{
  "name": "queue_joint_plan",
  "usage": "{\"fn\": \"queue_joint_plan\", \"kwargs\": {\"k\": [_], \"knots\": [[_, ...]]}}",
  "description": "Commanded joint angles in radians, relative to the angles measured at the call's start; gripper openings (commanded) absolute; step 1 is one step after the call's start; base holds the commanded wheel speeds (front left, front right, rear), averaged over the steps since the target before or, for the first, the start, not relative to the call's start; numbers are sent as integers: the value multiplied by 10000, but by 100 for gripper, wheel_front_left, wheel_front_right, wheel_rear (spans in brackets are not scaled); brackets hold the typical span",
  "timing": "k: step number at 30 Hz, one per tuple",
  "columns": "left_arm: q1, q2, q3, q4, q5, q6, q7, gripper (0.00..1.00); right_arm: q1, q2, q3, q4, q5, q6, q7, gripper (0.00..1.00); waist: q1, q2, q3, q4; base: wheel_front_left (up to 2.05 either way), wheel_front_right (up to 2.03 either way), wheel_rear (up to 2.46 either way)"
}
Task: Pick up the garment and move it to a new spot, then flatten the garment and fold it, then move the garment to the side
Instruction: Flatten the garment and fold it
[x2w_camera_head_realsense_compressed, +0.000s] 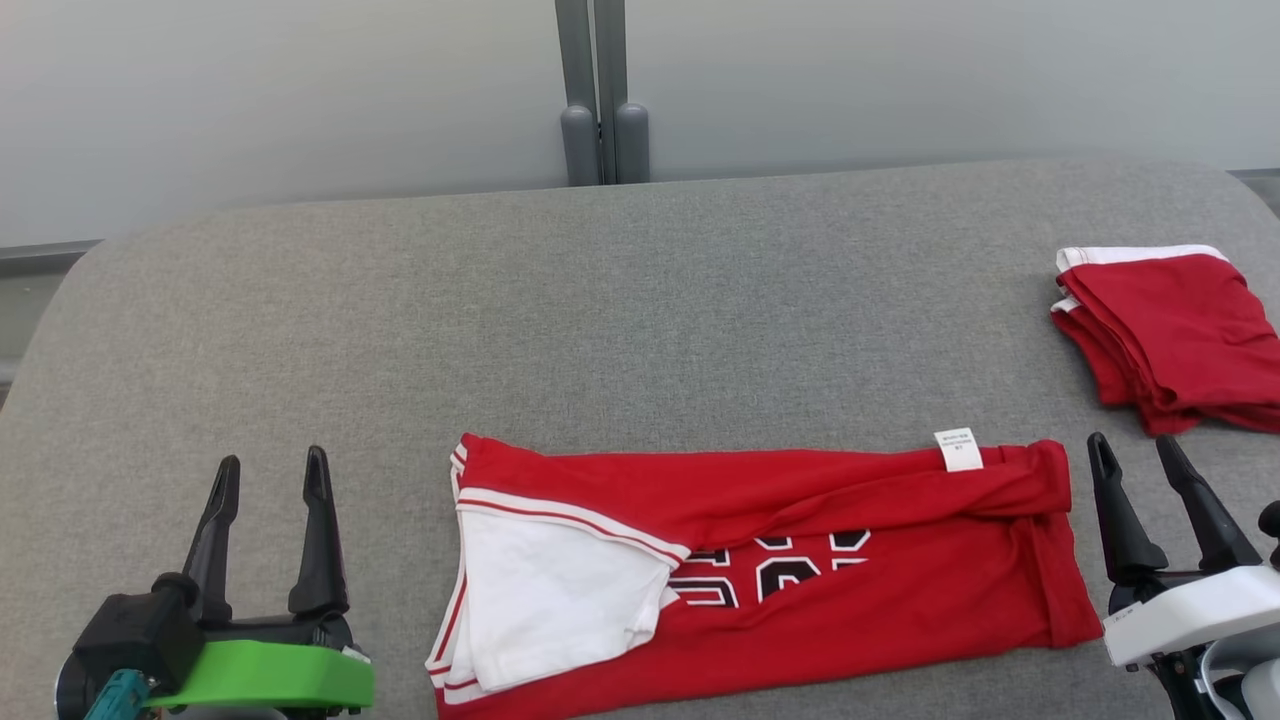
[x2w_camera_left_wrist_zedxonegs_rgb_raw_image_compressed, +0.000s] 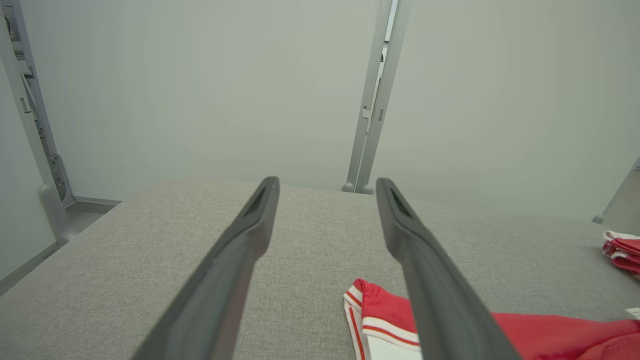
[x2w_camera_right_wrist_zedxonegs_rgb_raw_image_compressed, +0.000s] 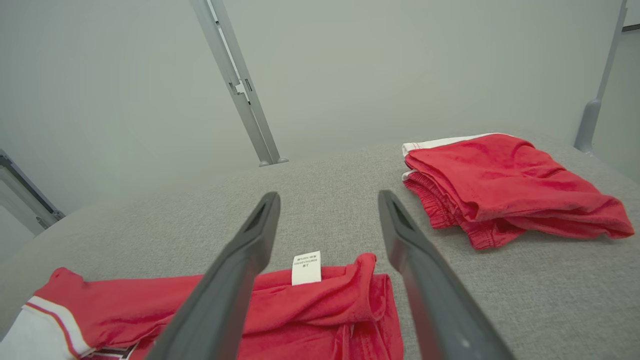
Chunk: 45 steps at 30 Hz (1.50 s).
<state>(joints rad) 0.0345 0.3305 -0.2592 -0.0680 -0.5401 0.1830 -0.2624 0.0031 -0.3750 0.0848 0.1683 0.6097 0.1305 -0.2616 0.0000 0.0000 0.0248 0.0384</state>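
Grey table (x2w_camera_head_realsense_compressed: 640, 300) has a red shirt (x2w_camera_head_realsense_compressed: 850, 600), half folded. Left gripper (x2w_camera_head_realsense_compressed: 273, 460) and right gripper (x2w_camera_head_realsense_compressed: 1132, 441) are open, empty. Best grab both ends evenly.

A grey woven-fabric counter (x2w_camera_head_realsense_compressed: 640, 300) with rounded far corners spreads in front of a pair of slim grey metal uprights (x2w_camera_head_realsense_compressed: 603, 100), which stand at the middle of its far edge. Plain pale grey-green wall panels (x2w_camera_head_realsense_compressed: 300, 90) run to both sides of the uprights. Far left of them, a further grey post (x2w_camera_left_wrist_zedxonegs_rgb_raw_image_compressed: 30, 125) rises beside a grey floor strip (x2w_camera_left_wrist_zedxonegs_rgb_raw_image_compressed: 85, 215). The light is soft and even.
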Motion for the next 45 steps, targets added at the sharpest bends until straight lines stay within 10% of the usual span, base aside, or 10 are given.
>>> {"fn": "queue_joint_plan", "kwargs": {"k": [1, 17, 39, 42, 45], "knots": [[114, -199, 191, 103, 249, -294, -26, 100, 44, -24, -18, -21, -102, 5, -34, 100, 0, 0, 22, 13, 0, 0, 0], [-293, -1672, 1252, 981, 1380, -2130, -27, 100, -1653, -26, 246, 3054, 728, 5, 2619, 100, 0, 0, 227, 171, 0, 0, 0], [-451, -2085, 1614, 1884, 1776, -2816, -28, 100, -2632, 745, 1057, 5786, 2785, 19, 5037, 100, 0, 0, 289, 887, 0, 0, 0], [-439, -2102, 1616, 1970, 1800, -2862, -28, 100, -2637, 619, 1189, 5675, 2878, 17, 4664, 12, 0, 0, 230, 905, 0, 0, 0], [-451, -2104, 1612, 2044, 1797, -2876, -28, 100, -2722, 505, 1269, 5685, 2876, 13, 4276, 0, 0, 0, 175, 903, 0, 0, 0]]}}
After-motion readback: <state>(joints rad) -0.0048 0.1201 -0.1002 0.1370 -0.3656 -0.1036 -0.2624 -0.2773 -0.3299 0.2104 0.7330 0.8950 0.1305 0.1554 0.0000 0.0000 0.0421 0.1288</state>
